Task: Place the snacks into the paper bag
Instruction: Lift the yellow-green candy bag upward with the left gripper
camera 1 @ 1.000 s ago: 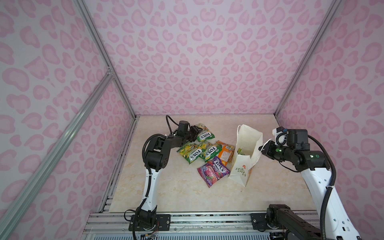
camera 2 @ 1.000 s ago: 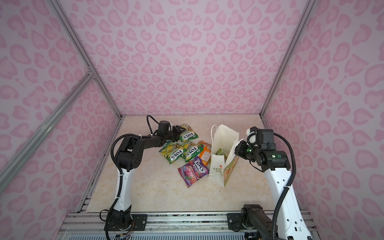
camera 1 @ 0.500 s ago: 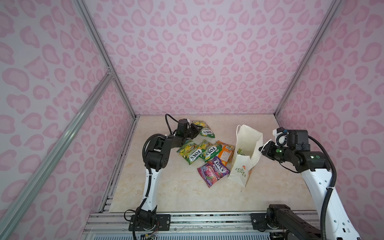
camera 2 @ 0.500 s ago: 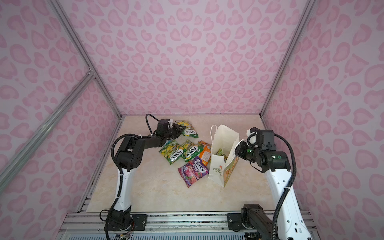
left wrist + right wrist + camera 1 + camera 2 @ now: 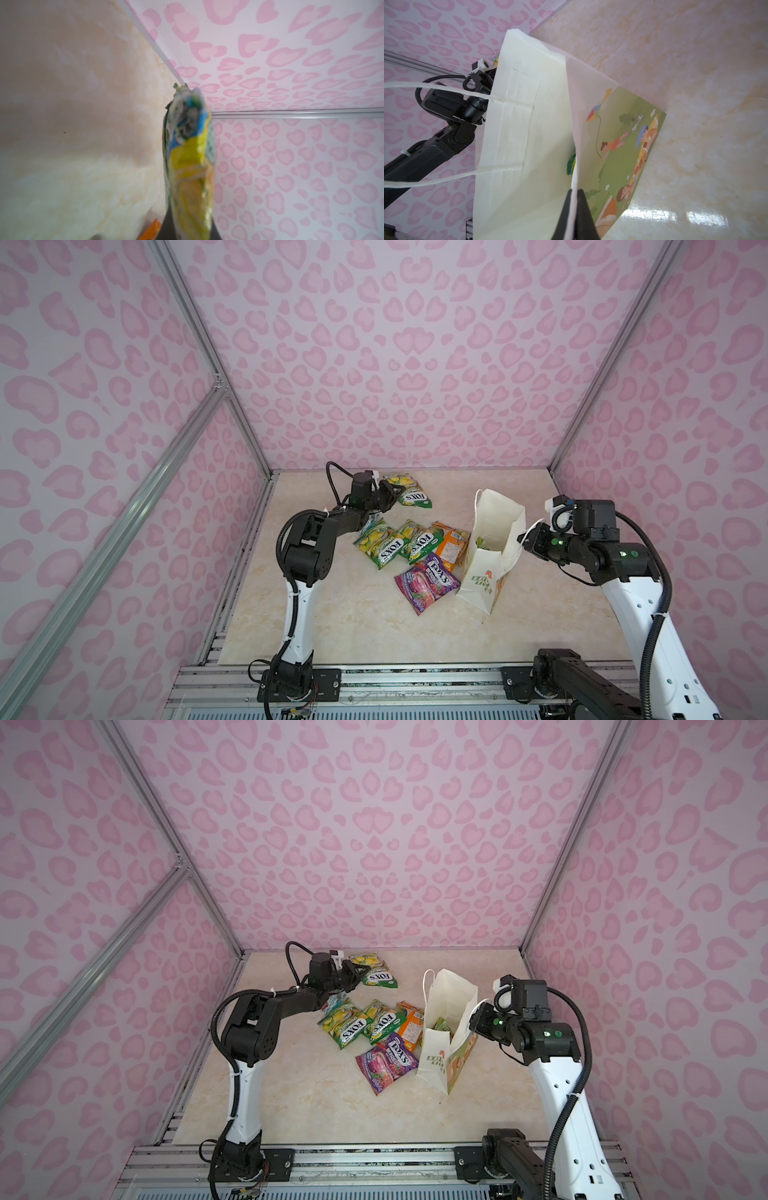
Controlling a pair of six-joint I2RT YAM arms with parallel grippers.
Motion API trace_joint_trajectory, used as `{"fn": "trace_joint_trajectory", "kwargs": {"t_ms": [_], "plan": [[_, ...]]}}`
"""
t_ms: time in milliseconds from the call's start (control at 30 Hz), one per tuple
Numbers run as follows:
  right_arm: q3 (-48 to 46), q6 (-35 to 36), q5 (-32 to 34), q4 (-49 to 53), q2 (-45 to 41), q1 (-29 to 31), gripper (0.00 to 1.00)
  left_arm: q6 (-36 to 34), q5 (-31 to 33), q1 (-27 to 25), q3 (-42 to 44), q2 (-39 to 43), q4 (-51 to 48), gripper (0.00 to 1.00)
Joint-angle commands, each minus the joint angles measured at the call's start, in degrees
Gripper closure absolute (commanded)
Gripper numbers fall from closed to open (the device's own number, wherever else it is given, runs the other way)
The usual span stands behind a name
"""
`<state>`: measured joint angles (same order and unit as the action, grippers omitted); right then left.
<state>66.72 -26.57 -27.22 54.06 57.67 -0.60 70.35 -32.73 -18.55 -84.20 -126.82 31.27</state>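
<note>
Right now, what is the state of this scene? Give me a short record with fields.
left end effector: shut on far green pouch
right end effector: shut on bag rim
bag mouth: open
inside bag: bagged pouch, partly visible
on table: two green pouches, orange pouch, purple pouch

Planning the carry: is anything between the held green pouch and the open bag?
Nothing visible does. The pouch in the left gripper only has to clear the upright wall of the bag; the right gripper holds it open.
</note>
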Motion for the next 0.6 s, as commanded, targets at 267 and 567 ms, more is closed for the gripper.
{"fn": "trace_joint_trajectory", "kwargs": {"t_ms": [267,567], "plan": [[0.2,0.5,-0.2,-0.4,0.0,0.0,1.0,-10.3,-1.5,-0.2,6.8,24.5,-4.7,0.89],[0.5,1.2,0.6,0.2,-0.3,-0.1,1.0,-19.5,-1.1,-1.4,11.6,39.8,-19.7,0.89]]}}
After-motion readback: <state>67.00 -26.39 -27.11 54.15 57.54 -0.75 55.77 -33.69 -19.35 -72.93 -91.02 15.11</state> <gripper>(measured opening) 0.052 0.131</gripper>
